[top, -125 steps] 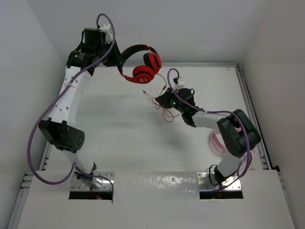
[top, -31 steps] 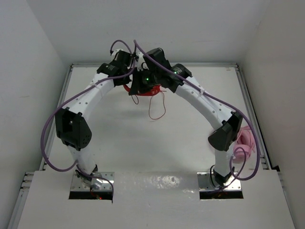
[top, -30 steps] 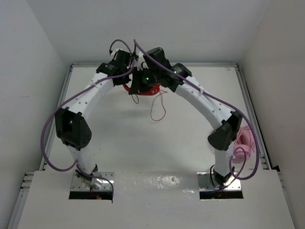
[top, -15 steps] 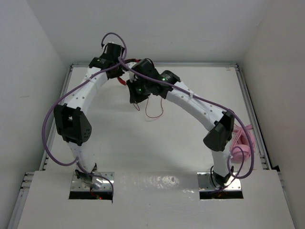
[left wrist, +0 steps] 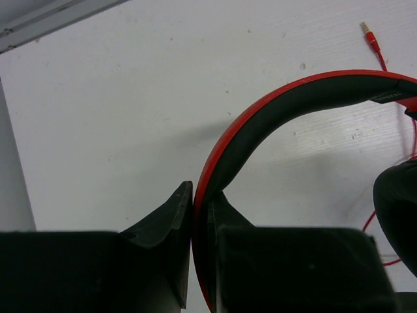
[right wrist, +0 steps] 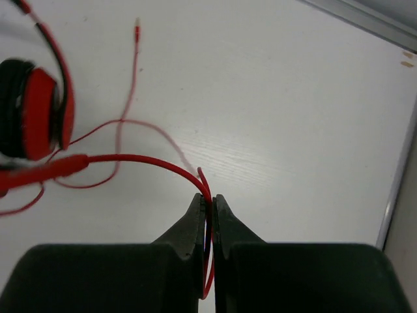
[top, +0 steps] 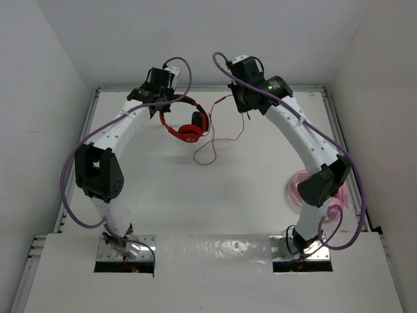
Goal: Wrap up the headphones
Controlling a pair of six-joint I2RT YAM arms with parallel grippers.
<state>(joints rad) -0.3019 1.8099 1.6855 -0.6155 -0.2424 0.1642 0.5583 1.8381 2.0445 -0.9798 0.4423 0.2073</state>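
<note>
The red headphones (top: 186,124) hang above the far middle of the table, earcups low. My left gripper (top: 163,99) is shut on the black-lined headband (left wrist: 260,124), pinched between its jaws (left wrist: 200,208). The thin red cable (top: 218,134) runs from the earcups right to my right gripper (top: 240,101), which is shut on a doubled loop of it (right wrist: 210,199). The rest of the cable dangles in loops below. An earcup (right wrist: 36,107) and the cable's plug (right wrist: 137,26) show in the right wrist view; the plug (left wrist: 368,36) also shows in the left wrist view.
A pair of pale pink headphones lies on the table at the right, partly behind my right arm. White walls close in the table at the back and both sides; a metal rail (top: 339,150) runs along the right edge.
My right gripper has swung from beside the headphones to the right and back, pulling the cable out. My left gripper moved down; the headphones now show in full.
</note>
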